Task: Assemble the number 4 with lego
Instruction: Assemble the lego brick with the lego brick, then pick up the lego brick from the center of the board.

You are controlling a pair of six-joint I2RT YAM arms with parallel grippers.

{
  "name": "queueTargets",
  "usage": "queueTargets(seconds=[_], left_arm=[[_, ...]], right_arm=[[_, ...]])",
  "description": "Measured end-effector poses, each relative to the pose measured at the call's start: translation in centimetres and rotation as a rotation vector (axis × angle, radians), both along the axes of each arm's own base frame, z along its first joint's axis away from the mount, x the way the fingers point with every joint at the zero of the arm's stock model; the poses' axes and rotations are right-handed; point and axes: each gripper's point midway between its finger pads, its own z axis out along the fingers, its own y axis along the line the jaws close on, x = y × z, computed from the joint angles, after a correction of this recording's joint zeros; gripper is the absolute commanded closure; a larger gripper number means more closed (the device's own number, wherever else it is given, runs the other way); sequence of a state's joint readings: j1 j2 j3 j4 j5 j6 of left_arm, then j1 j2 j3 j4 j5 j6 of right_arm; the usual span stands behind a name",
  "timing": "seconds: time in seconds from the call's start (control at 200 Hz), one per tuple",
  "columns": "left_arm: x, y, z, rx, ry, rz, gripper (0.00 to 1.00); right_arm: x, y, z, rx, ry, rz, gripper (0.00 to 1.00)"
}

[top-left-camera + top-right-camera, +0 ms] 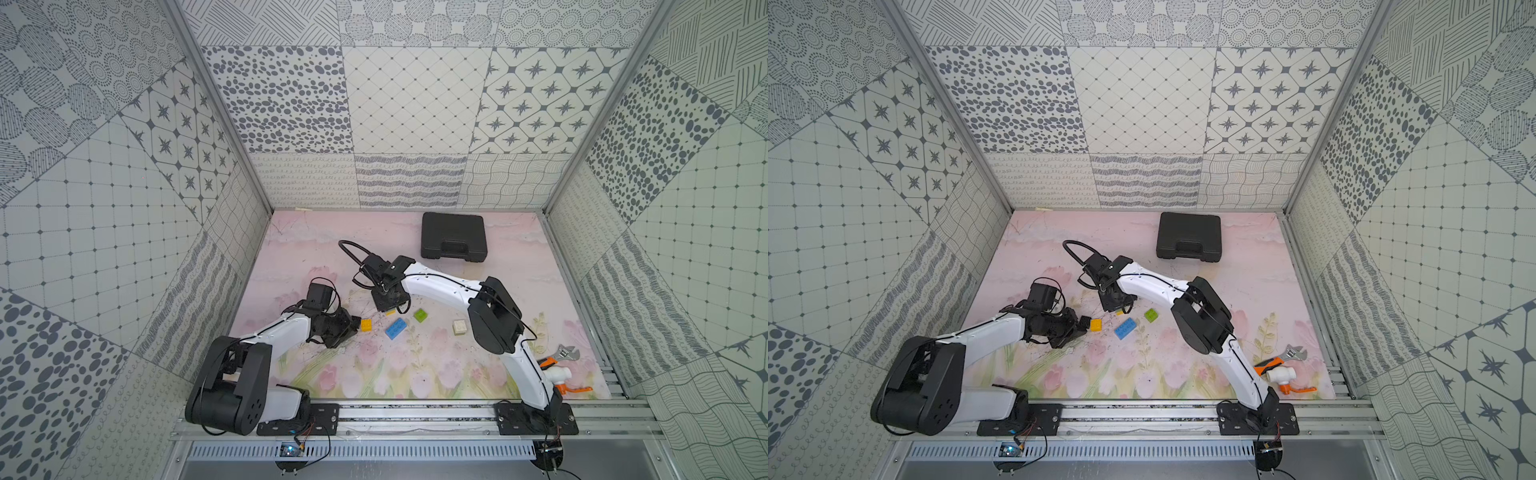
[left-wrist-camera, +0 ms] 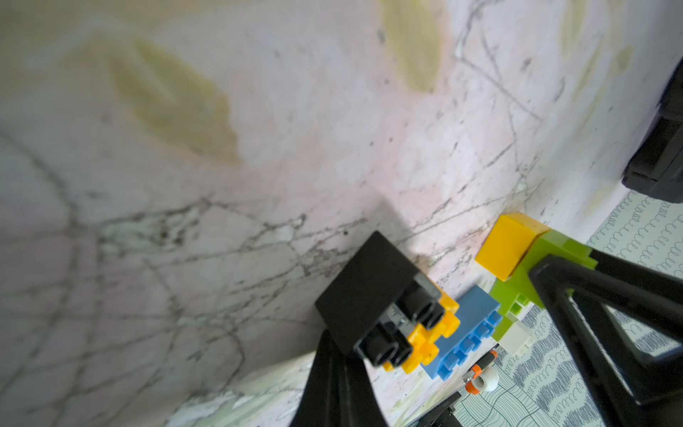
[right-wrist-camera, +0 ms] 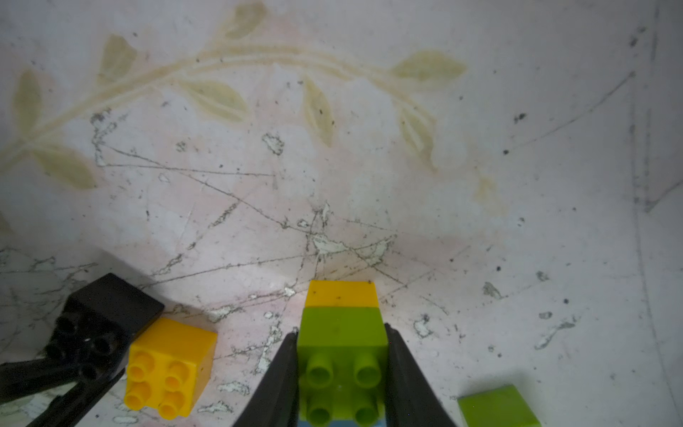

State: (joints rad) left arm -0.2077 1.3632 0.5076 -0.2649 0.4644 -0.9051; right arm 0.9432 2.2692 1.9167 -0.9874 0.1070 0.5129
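Between the jaws of the right gripper (image 3: 340,332), clamped from both sides: a held green brick (image 3: 342,369) with a joined yellow brick (image 3: 342,294) pressed onto its far end, away from the wrist — the only join on show. At the tip of the left gripper (image 2: 334,355), jaws together: a black brick (image 2: 366,292), upright, studs up. Touches the fingers there; cannot tell whether pinched by an edge or merely pushed. Just past the black brick, on its side away from the left gripper and near the right gripper's load: a loose yellow brick (image 3: 170,366), studs up. Farther out from the left gripper, near the right gripper but gripped by nothing: a blue brick (image 1: 396,328) and a loose green brick (image 1: 420,315), resting on the mat (image 1: 498,257). Farthest from both grippers, out by the right arm's elbow: a white brick (image 1: 459,327), alone. Reads as an early stage — one pair joined, no outline of the number 4 yet. Leaves black, yellow, blue, green and white to press on, five loose pieces by this count, and likely calls next for mating the black brick or the loose yellow one to the held pair.
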Motion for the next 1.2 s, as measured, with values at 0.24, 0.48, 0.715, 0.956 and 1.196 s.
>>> queueTargets(seconds=[0.24, 0.48, 0.715, 0.956, 1.196], left_arm=[[0.1, 0.0, 0.2, 0.000, -0.008, 0.001, 1.00], [0.1, 0.0, 0.2, 0.003, -0.009, 0.001, 1.00], [0.1, -0.1, 0.1, 0.000, -0.005, -0.001, 1.00], [0.2, -0.5, 0.3, 0.010, -0.012, -0.017, 1.00], [-0.4, 2.5, 1.4, 0.143, -0.022, 0.068, 1.00]], right_arm=[[0.2, -0.3, -0.5, -0.066, 0.002, 0.006, 0.85], [0.1, -0.8, -0.8, -0.096, -0.019, 0.010, 0.80], [0.1, -2.0, -1.2, -0.124, -0.011, -0.004, 0.34], [0.2, -3.5, 1.4, -0.145, -0.029, -0.027, 0.25], [-3.4, 0.8, 6.5, 0.002, -0.082, 0.038, 0.23]])
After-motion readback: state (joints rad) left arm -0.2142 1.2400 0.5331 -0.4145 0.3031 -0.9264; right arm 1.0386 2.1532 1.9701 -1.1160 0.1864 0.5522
